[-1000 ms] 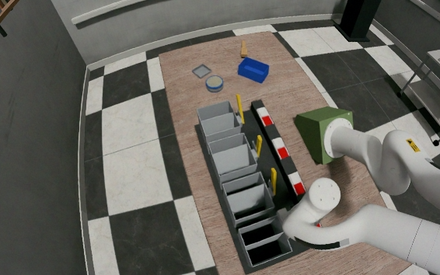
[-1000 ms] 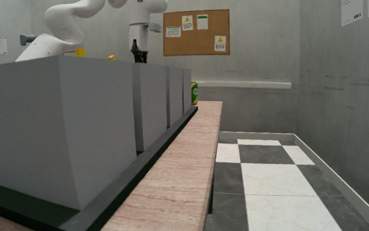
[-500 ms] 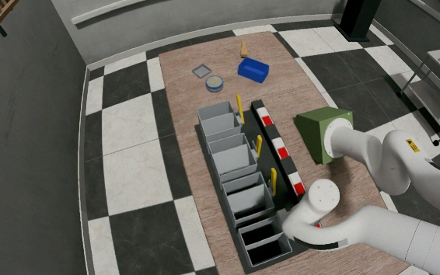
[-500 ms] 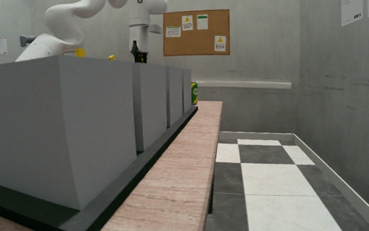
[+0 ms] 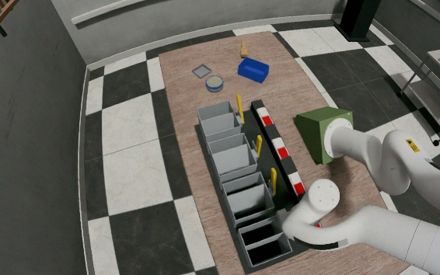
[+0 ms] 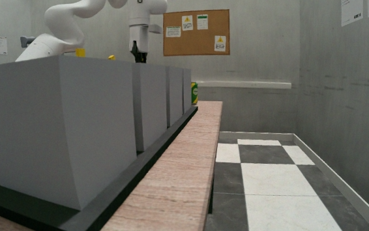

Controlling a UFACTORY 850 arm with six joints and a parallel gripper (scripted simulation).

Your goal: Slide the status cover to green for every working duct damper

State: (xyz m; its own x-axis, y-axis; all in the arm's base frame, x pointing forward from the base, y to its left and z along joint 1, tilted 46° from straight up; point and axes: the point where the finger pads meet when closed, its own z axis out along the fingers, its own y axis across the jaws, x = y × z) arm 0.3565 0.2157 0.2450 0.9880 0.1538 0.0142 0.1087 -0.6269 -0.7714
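Four grey duct dampers stand in a row on a black base [image 5: 205, 149] [image 6: 117, 196]. The first [image 5: 218, 120] [image 6: 61, 127], second [image 5: 233, 157] and third [image 5: 249, 198] show grey blades, and the fourth [image 5: 265, 242] looks dark inside. Yellow levers [image 5: 239, 108] [image 5: 259, 144] [image 5: 274, 180] stand beside the first three. Three status sliders [image 5: 265, 116] [image 5: 281, 148] [image 5: 298, 184] show red beside white covers. The fourth slider is mostly hidden under my arm [image 5: 310, 206]. My gripper [image 6: 139, 58] reaches down beside the fourth damper and is shut on its lever, which is hidden.
A blue bin [image 5: 253, 70], a round tin [image 5: 214, 83], a grey square tile [image 5: 201, 71] and a wooden block [image 5: 243, 49] lie at the table's far end. The green arm base [image 5: 314, 132] stands right of the sliders. A green can [image 6: 193, 92] stands past the dampers.
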